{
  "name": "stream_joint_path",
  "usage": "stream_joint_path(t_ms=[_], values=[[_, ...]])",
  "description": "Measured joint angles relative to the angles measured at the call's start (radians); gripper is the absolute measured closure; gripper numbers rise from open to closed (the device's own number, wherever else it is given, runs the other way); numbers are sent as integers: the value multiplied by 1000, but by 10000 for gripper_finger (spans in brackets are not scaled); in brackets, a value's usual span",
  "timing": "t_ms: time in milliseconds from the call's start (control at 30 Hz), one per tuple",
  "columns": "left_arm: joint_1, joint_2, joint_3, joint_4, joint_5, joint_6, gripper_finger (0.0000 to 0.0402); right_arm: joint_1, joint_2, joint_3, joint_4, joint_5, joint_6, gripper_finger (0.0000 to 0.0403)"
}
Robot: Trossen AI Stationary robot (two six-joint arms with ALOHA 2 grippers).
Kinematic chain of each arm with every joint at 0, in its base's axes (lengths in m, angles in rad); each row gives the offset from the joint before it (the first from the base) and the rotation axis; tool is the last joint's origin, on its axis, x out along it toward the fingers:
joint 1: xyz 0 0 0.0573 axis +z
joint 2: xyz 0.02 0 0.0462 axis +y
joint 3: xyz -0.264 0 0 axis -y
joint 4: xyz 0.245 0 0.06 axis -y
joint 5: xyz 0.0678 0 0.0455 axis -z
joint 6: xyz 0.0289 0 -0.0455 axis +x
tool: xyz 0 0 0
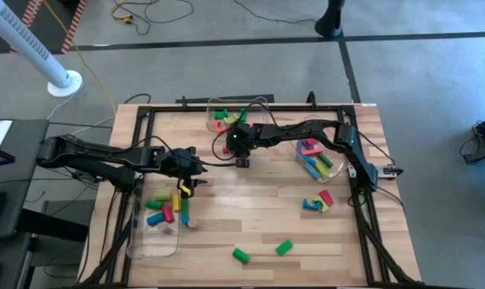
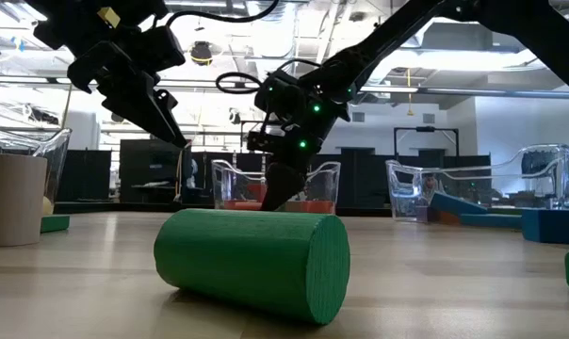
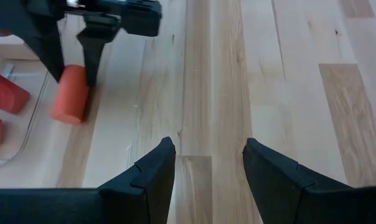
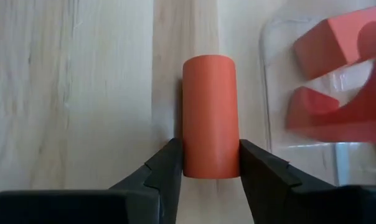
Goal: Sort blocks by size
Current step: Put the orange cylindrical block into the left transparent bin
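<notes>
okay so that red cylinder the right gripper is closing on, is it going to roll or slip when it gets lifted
The red cylinder lies on its side on the table, so a nudge would probably roll it. The right gripper has a finger on each curved flank near one end, so it might pivot or slip a little when lifted. It looks like a solid, rigid block, unlikely to deform.

Left gripper (image 3: 206, 165) hung over bare wooden table (image 3: 287, 74), fingers apart, nothing between them. Farther off, the right gripper (image 3: 73, 74) stood down around a red cylinder (image 3: 70, 94) lying beside a clear bin (image 3: 26, 134) holding red blocks (image 3: 6, 93).
</notes>
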Motion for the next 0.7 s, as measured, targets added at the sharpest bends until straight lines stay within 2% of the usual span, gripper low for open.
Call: stream_joint_path(t_ms=[433, 700], values=[[0, 0, 0, 0, -1, -4, 221, 72, -27, 0, -86, -5, 28, 243], [-2, 0, 0, 87, -4, 79, 221, 122, -143, -1, -172, -86, 76, 243]])
